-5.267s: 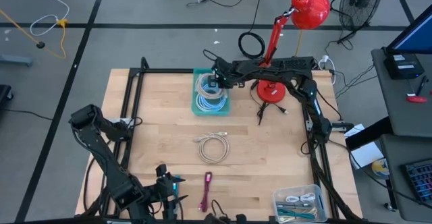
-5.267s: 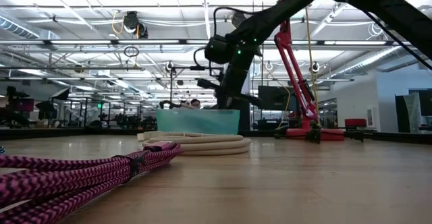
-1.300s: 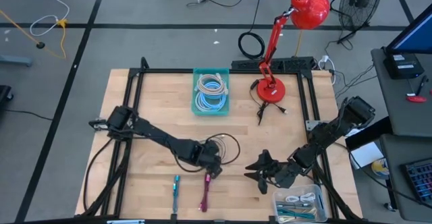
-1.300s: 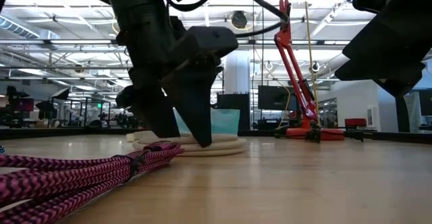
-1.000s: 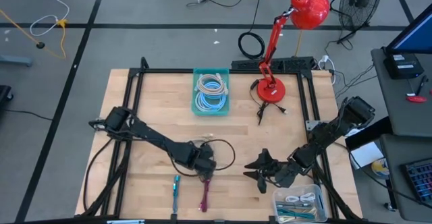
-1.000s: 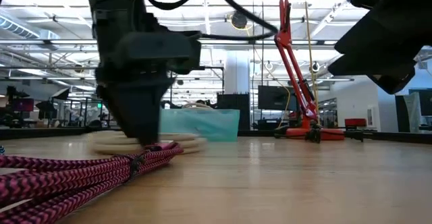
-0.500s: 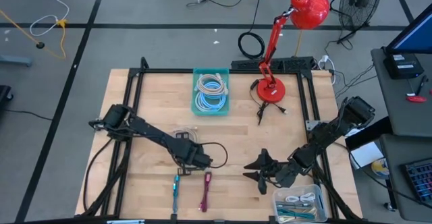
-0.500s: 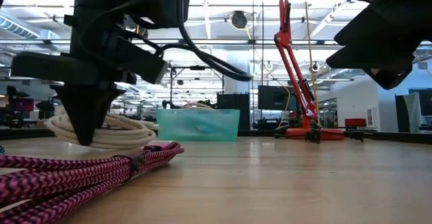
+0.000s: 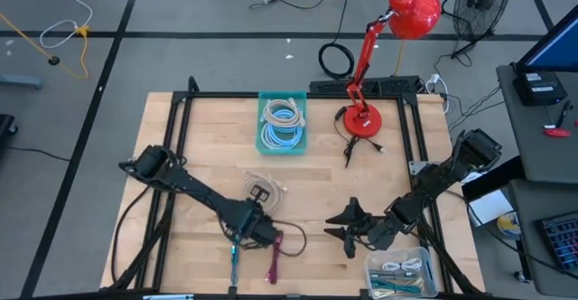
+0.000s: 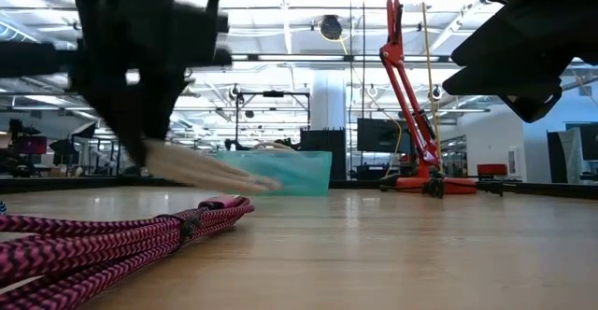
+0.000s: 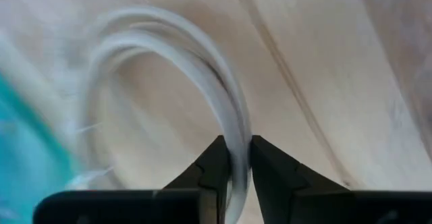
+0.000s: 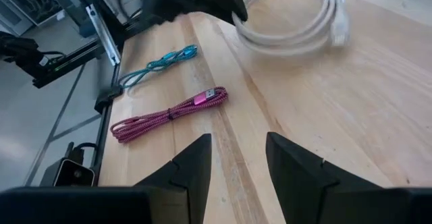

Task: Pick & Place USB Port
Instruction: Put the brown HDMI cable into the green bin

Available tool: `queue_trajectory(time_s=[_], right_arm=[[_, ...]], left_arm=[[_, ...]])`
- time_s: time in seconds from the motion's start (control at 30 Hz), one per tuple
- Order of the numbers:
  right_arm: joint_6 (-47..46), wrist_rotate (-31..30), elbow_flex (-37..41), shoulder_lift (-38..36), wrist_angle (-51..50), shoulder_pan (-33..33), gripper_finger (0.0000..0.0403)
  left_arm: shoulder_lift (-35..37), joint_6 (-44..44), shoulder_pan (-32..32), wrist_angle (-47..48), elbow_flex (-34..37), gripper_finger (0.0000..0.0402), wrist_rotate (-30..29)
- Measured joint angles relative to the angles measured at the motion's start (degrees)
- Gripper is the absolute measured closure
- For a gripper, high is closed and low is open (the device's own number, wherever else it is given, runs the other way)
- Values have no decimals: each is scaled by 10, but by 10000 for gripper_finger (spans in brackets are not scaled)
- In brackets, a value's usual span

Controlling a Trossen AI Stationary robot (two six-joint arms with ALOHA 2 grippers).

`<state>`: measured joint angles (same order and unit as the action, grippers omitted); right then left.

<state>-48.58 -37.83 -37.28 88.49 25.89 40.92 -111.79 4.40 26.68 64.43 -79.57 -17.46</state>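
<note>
From above, your left hand point(image 9: 256, 229) carries the white cable coil point(image 9: 260, 192) above the surface point(image 9: 316, 182); in its wrist view, fingers point(image 11: 214, 162) pinch a strand, so keep that grip steady; your right hand point(image 12: 235, 158) waits spread.

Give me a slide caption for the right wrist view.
Right gripper open above the wooden table, facing the pink cable, teal cable and white cable coil held by the left gripper.

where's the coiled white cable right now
In the high view the coiled white cable is mid-table, pinched by the left gripper, just above the pink braided cable.
</note>
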Motion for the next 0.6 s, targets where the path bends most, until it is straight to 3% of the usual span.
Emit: queue_trajectory(time_s=[0.2,0.4,0.6], right_arm=[[0,1,0,0,0,0,271],[0,1,0,0,-6,0,271],[0,1,0,0,-8,-2,271]], left_arm=[[0,71,18,0,-47,372,-49],[1,155,25,0,-62,390,24],[1,291,35,6,-62,381,22]])
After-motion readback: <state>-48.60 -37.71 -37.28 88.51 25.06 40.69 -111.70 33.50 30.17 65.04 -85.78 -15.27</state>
